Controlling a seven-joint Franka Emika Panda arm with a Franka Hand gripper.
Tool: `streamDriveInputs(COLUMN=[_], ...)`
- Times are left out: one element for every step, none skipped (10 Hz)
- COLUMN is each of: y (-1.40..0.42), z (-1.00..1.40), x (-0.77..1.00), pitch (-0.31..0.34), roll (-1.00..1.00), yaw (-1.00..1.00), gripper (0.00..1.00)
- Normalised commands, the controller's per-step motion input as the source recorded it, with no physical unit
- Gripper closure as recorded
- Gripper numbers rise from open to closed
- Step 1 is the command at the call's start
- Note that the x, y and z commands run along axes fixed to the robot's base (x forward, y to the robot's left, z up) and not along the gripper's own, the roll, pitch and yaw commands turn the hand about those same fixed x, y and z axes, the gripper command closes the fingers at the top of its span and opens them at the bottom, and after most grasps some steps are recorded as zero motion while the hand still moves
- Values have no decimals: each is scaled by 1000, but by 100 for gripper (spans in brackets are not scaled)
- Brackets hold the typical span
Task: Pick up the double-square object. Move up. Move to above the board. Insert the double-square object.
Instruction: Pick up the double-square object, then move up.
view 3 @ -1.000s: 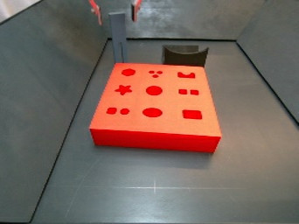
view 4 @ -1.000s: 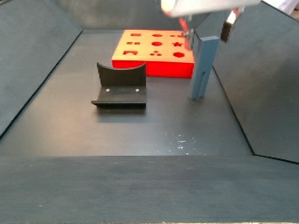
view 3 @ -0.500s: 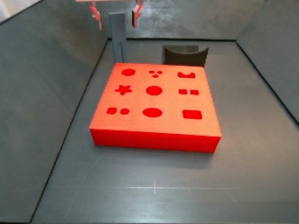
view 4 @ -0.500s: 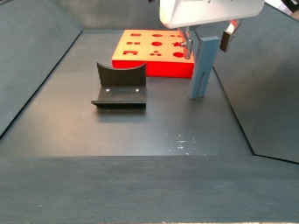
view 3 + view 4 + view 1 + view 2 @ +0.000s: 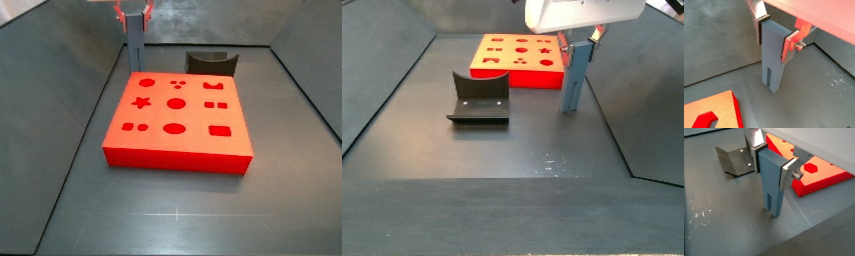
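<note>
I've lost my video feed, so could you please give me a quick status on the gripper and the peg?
Gripper down around top of double-square object, fingers flanking it; contact unclear. Peg upright on floor, beside board, not lifted. Fixture apart, nothing blocking.

Setting: robotics test cell, lab-type. You see dark grey enclosed desk (image 5: 502, 170) with sloped grey side walls (image 5: 54, 90), no domestic items. Rig parts: fixture (image 5: 478, 98) standing on floor; red-orange board (image 5: 177, 120) with shaped cutouts; gripper (image 5: 777, 31) closed on double-square object (image 5: 773, 60), which stands upright on floor.
</note>
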Motion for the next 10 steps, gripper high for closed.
streamDriveInputs(y=[0, 0, 0, 0, 0, 0, 0, 0, 0, 0], z=[0, 0, 0, 0, 0, 0, 0, 0, 0, 833], x=[0, 0, 0, 0, 0, 0, 0, 0, 0, 0], pitch=[0, 0, 0, 0, 0, 0, 0, 0, 0, 0], roll=[0, 0, 0, 0, 0, 0, 0, 0, 0, 0], yaw=[0, 0, 0, 0, 0, 0, 0, 0, 0, 0], gripper=[100, 100, 100, 100, 100, 100, 100, 100, 100, 100])
